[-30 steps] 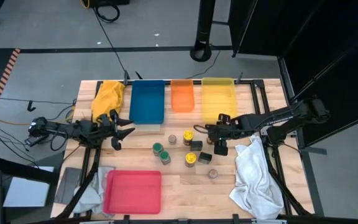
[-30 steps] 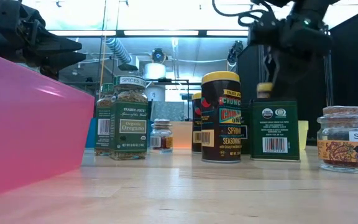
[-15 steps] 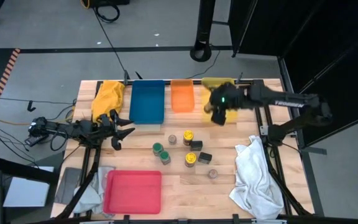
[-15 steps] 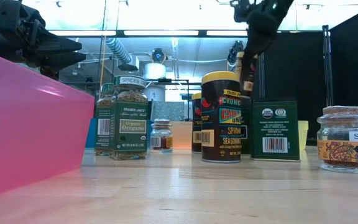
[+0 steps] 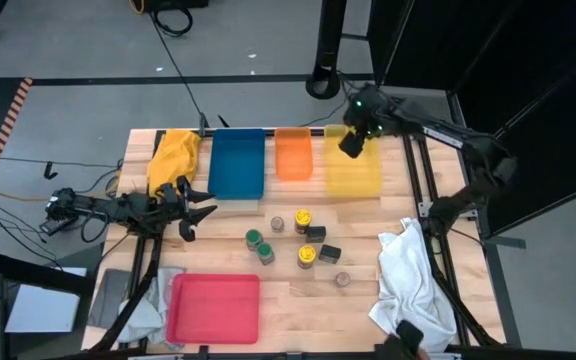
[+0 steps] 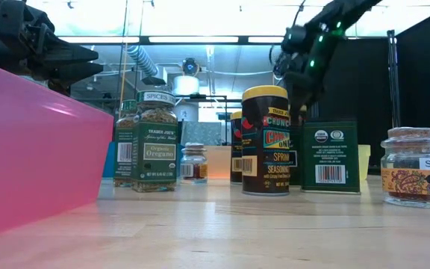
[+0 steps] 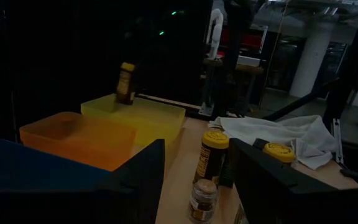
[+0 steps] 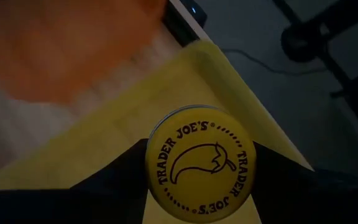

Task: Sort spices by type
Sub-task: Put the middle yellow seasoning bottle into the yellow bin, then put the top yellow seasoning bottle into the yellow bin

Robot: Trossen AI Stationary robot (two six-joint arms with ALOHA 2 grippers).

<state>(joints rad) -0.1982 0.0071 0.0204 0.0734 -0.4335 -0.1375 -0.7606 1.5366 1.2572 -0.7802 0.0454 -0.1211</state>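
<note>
My right gripper is shut on a yellow-lidded jar over the far end of the yellow tray. In the left wrist view the jar hangs over that tray. My left gripper waits open near the table's left side, by the blue tray. On the table's middle stand two green-lidded jars, two yellow-lidded jars, two black boxes and two tiny grey-topped jars. My right gripper pinches the jar at its top, one finger on each side just under the yellow lid's rim. The fingers come from above. The jar hangs roughly upright below them, lifted clear of the table, over the yellow tray.
An orange tray sits between the blue and yellow ones along the far edge. A red tray lies at the near edge. A yellow cloth is at the far left and a white cloth at the near right.
My right gripper, shut on the yellow-lidded jar, has risen from among the spices at the table's middle right. It has carried the jar toward the far edge, over the yellow tray to its far end. The left arm has kept still.
</note>
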